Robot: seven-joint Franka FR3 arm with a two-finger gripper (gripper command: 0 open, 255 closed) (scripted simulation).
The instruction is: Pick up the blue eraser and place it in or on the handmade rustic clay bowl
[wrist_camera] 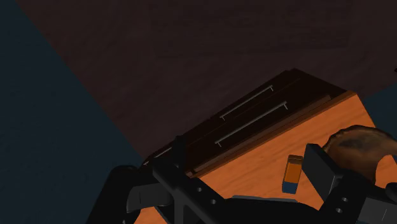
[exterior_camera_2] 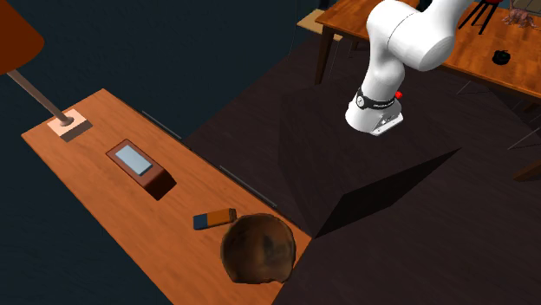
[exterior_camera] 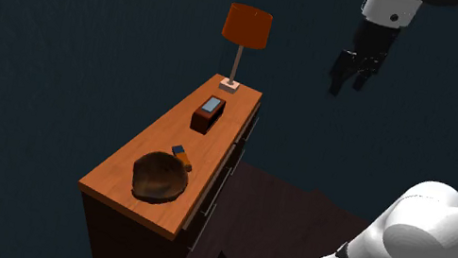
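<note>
**Not started: eraser on the dresser, gripper empty and high up**

Progress: nothing done yet, judging by the layout. The eraser (exterior_camera_2: 214, 218), blue at one end and orange along the rest, lies flat on the wooden dresser (exterior_camera_2: 95, 186) top. It sits just beside the brown bowl (exterior_camera_2: 258, 249), on the lamp side, and I can't tell whether the two touch. The bowl is lumpy, dark and upright near the end of the dresser, with nothing visible in it.

The gripper (exterior_camera: 348, 79) hangs in the air well above and off to the side of the dresser in the shoulder view. Its fingers stand apart with nothing between them. In the wrist view the eraser shows close to one finger (wrist_camera: 318, 167) but far below it, not held.

Left to do: reach down, grasp, lift, make the short carry to the bowl, release. That is the whole task.

Other items: a table lamp (exterior_camera: 246, 28) with an orange shade at the far end, and a small brown box (exterior_camera_2: 140, 168) with a pale blank screen on top.

Writing: none readable. The screen is blank and the eraser shows no print. The band on the arm (exterior_camera_2: 407, 35) near its base carries small marks too tiny to read.
</note>
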